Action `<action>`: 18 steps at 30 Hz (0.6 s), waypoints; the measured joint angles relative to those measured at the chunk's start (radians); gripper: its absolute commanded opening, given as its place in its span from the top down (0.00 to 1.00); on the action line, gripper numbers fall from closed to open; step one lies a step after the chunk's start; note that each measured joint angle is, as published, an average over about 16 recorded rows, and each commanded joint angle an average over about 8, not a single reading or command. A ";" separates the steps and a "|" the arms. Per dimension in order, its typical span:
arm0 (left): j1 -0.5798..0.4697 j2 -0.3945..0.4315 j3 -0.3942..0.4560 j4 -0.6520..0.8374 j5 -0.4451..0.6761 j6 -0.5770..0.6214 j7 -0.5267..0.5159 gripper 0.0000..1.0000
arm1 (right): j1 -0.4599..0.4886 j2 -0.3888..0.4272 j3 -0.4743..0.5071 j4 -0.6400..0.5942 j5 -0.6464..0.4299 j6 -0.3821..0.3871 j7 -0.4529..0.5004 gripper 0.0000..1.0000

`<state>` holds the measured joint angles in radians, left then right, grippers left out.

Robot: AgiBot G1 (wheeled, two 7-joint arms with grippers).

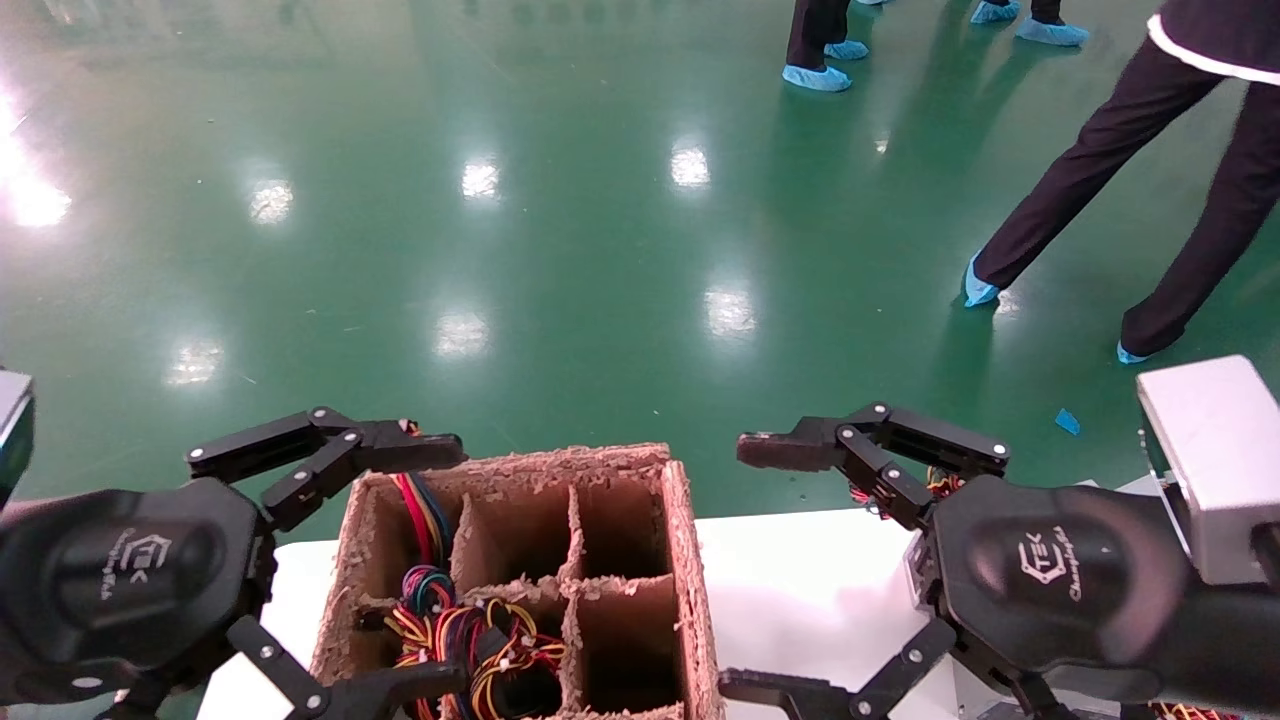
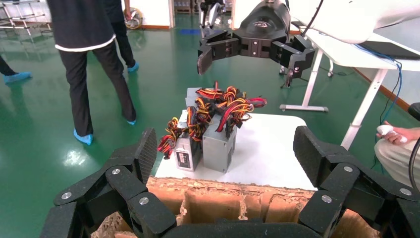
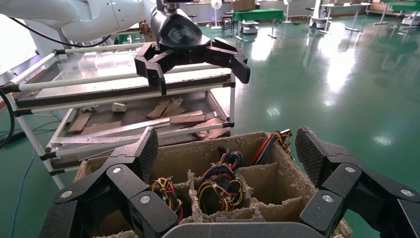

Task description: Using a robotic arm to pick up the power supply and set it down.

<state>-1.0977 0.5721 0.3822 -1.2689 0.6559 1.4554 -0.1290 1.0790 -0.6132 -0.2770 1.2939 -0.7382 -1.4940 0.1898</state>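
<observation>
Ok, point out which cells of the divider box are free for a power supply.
Free: the two cells along the cardboard divider box's right wall, and the far middle cell. Crowded: the left and near middle cells hold wire bundles. The white table right of the box holds power supplies.

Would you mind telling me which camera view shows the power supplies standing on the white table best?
The left wrist view: at least three power supplies stand close together on the white table, their wires on top. The head view shows only bits of wire behind the right gripper. The right wrist view shows none of them.
</observation>
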 measured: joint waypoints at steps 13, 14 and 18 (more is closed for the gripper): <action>0.000 0.000 0.000 0.000 0.000 0.000 0.000 0.00 | -0.004 0.002 -0.002 -0.008 0.006 -0.001 -0.002 0.00; 0.000 0.000 0.000 0.000 0.000 0.000 0.000 0.00 | -0.004 0.002 -0.002 -0.009 0.006 -0.001 -0.002 0.00; 0.000 0.000 0.000 0.000 0.000 0.000 0.000 0.00 | -0.005 0.002 -0.002 -0.010 0.007 -0.001 -0.002 0.00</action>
<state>-1.0977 0.5721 0.3822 -1.2689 0.6559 1.4554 -0.1290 1.0744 -0.6113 -0.2790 1.2839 -0.7309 -1.4948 0.1876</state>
